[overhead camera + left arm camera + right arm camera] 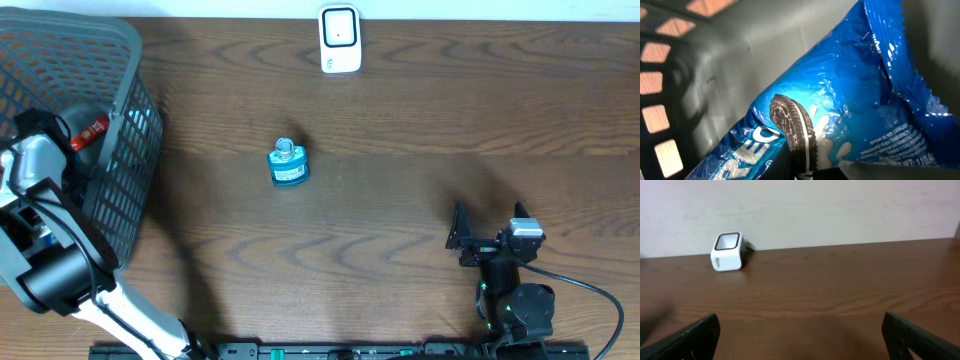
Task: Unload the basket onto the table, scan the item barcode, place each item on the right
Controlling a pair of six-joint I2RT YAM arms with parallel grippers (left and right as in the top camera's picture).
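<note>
Pinching blue cookie packet (850, 115) with clenched left gripper (802, 174) in left basket (132, 45); held right gripper (800, 335) wide open.

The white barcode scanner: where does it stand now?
Overhead view: the white barcode scanner stands at the far edge of the table, near the middle, beyond the small blue bottle and right of the basket.

The cookie packet (855, 100) is blue, basket (130, 120) grey, scanner (339, 40) white, bottle (288, 168) teal, table (400, 230) brown.

blue cookie packet (855, 100) lies, apparently, in the grey basket (135, 125).
</note>
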